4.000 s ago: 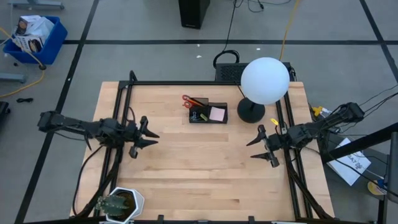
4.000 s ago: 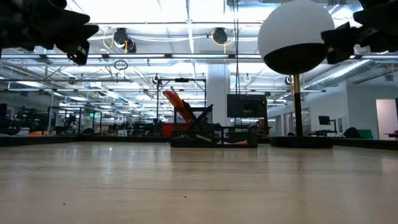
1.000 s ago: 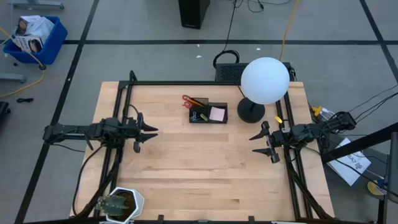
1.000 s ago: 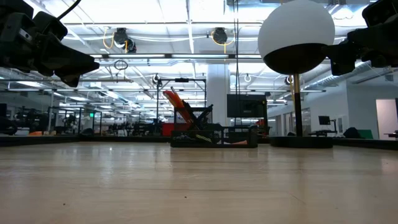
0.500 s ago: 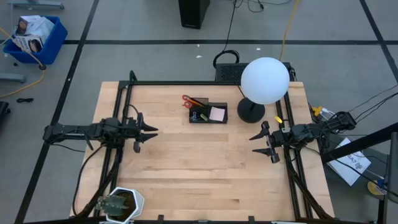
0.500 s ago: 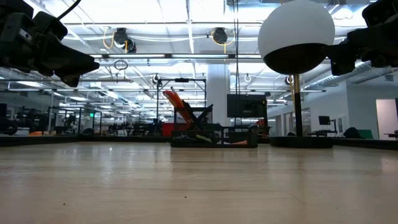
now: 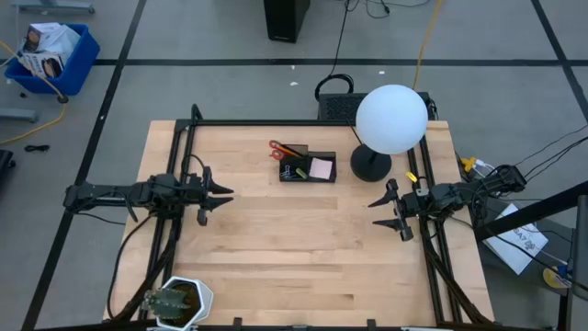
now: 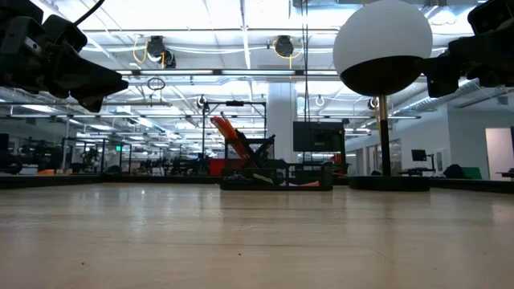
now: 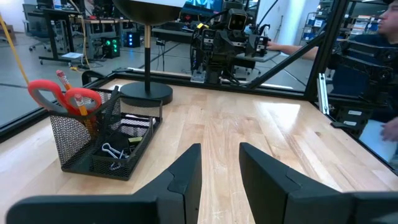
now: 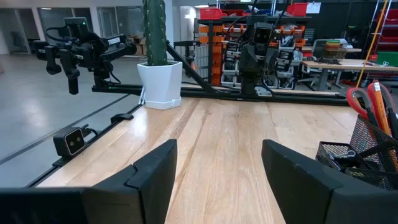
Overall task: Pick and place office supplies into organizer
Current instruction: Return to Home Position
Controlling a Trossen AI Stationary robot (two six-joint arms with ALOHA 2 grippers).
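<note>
Black mesh organizer [image 7: 308, 175], red scissors [image 9: 59, 95], pink pad [image 7: 321, 167], orange pencil [image 7: 294, 151], pale planked wood table [image 7: 303, 244], white globe [image 7: 391, 119], black base [image 7: 369, 166], green cactus [image 10: 155, 31], white pot [image 10: 160, 84].

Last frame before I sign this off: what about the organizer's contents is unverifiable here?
Pink sticky pad: high view only; in the left wrist view the organizer mesh hides it.
Pens beside the scissors: too small to count from above; the right wrist view cuts them at its edge.
Low view: contents too distant.
Left gripper and right gripper wait open at the sides.
</note>
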